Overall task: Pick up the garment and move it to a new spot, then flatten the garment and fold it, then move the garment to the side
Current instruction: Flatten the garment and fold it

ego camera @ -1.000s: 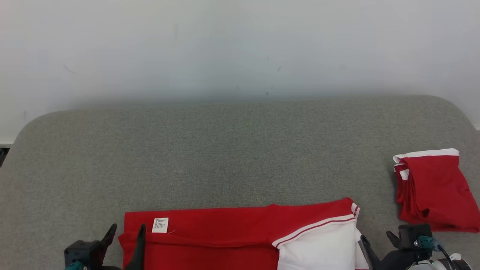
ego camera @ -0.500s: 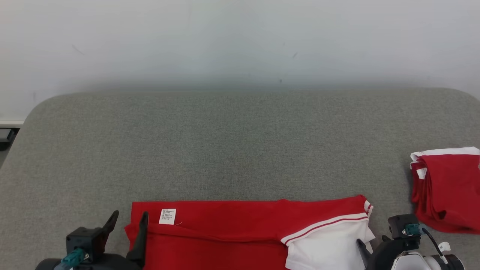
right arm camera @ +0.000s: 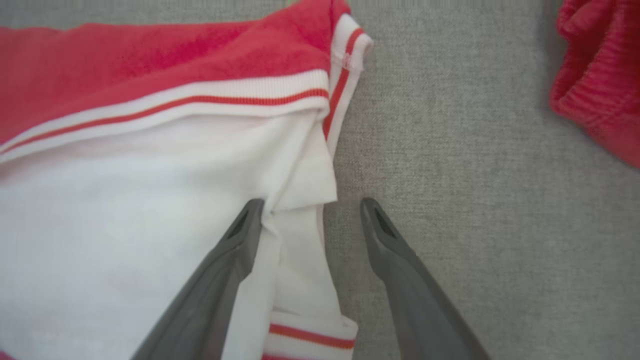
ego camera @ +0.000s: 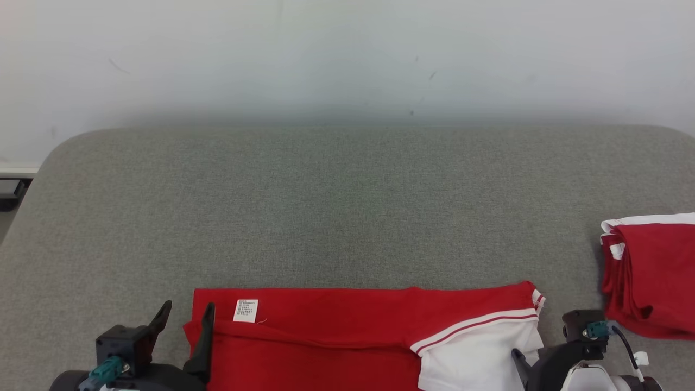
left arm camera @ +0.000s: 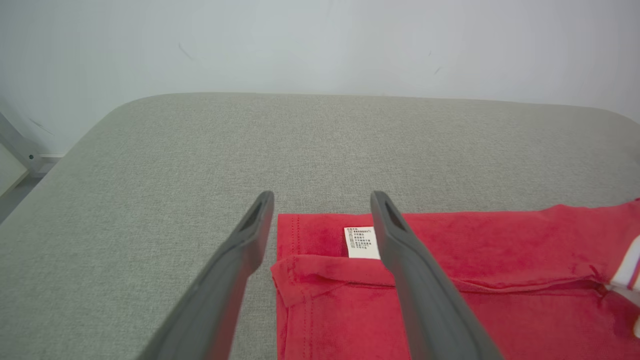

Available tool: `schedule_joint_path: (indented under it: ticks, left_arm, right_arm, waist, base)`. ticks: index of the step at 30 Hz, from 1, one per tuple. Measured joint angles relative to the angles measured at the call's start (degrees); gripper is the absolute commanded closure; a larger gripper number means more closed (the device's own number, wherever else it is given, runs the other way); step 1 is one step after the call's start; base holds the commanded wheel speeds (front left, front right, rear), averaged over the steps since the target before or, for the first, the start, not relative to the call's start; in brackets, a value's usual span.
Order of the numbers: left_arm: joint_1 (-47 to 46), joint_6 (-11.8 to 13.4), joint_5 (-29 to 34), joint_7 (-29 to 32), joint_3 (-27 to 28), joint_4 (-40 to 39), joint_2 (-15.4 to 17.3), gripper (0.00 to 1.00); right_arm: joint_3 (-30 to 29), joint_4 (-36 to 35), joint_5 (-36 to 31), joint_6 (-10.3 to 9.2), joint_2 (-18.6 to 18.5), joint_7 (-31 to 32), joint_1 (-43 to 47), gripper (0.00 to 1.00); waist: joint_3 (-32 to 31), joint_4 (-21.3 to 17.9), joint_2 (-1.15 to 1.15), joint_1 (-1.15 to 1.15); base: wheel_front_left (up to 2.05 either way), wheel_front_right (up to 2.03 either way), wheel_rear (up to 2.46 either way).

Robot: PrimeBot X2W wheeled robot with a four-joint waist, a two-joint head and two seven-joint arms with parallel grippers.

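Lying near garment: folded red bundle.

A grey fabric surface — rounded corners — meets a plain pale wall

The head camera looks forward and down from high over the grey surface toward the pale wall, with the garment at its bottom edge. The left wrist camera sits low and near, looking along the left gripper toward that same wall. It shares the white label with the head view. The right wrist camera faces steeply down, very near, past the right gripper. It shares the striped band and the folded red garment with the head view.
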Motion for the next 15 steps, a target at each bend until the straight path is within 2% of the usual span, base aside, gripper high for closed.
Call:
schedule_joint_path:
  ticks: [11, 12, 14, 15]
  left_arm:
    - [-0.21, 0.00, 0.00, -0.09, -0.18, 0.00, -0.25, 0.00]
    - [-0.23, 0.00, 0.00, -0.10, -0.16, 0.00, -0.24, 0.00]
    - [-0.40, 0.00, 0.00, -0.10, -0.16, 0.01, -0.25, 0.00]
    - [-0.57, 0.00, 0.00, -0.10, -0.18, 0.01, -0.25, 0.00]
  right_arm:
    - [-1.49, 2.80, 2.79, 0.26, 1.23, -0.04, -2.53, 0.01]
    - [-1.59, 2.96, 3.00, 0.26, 1.30, -0.04, -2.70, 0.09]
    - [-1.72, 3.50, 3.19, 0.46, 1.43, -0.02, -3.04, 0.53]
    - [-1.93, 4.02, 3.53, 0.54, 1.53, 0.00, -3.42, 0.70]
  waist:
    - [0.36, 0.51, 0.00, 0.00]
    - [0.40, 0.55, 0.00, 0.00]
    - [0.47, 0.62, 0.00, 0.00]
    - [0.50, 0.67, 0.00, 0.00]
  base:
    - [0.00, 0.00, 0.00]
    - [0.00, 0.00, 0.00]
    - [0.00, 0.00, 0.00]
    - [0.00, 0.00, 0.00]
